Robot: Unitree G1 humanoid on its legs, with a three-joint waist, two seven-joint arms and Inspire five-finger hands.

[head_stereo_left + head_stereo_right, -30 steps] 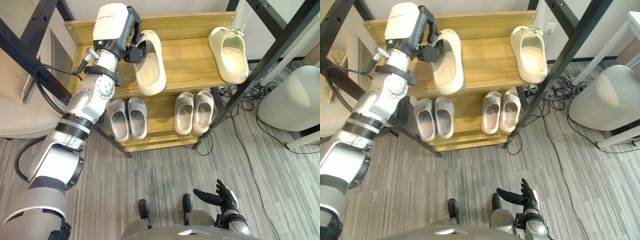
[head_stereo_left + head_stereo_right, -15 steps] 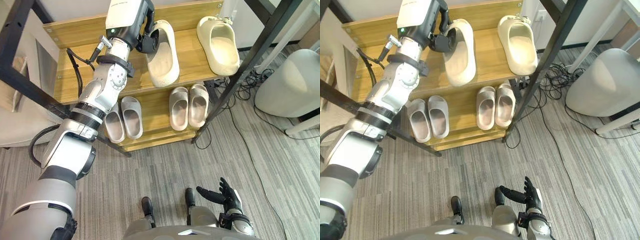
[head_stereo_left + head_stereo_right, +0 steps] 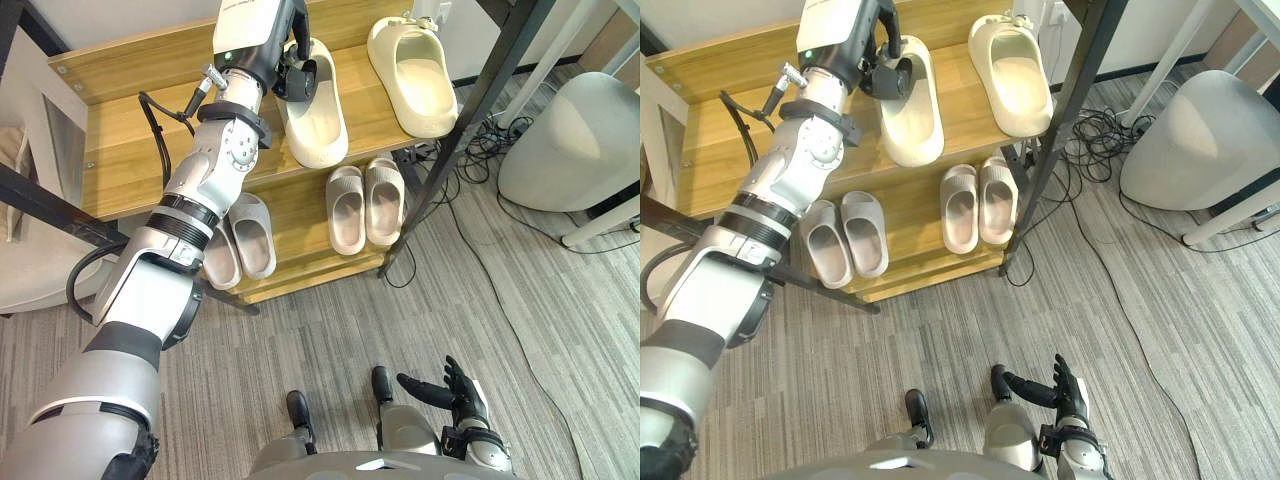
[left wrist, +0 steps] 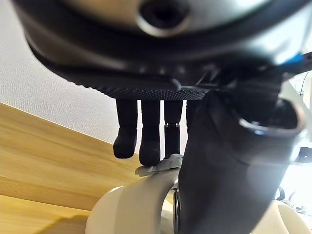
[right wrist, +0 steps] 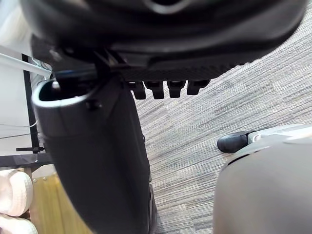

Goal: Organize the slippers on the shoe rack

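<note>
While the left hand (image 3: 291, 72) holds the cream slipper (image 3: 320, 125), its wrist view shows fingers (image 4: 150, 131) clamped over the rim.

The silver-grey arm (image 3: 215, 170) (black-ringed) has a dark hand (image 3: 288, 68).

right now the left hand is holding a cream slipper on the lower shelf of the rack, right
No, not the lower shelf: the left hand holds the cream slipper on the upper shelf, as the left eye view shows.
</note>
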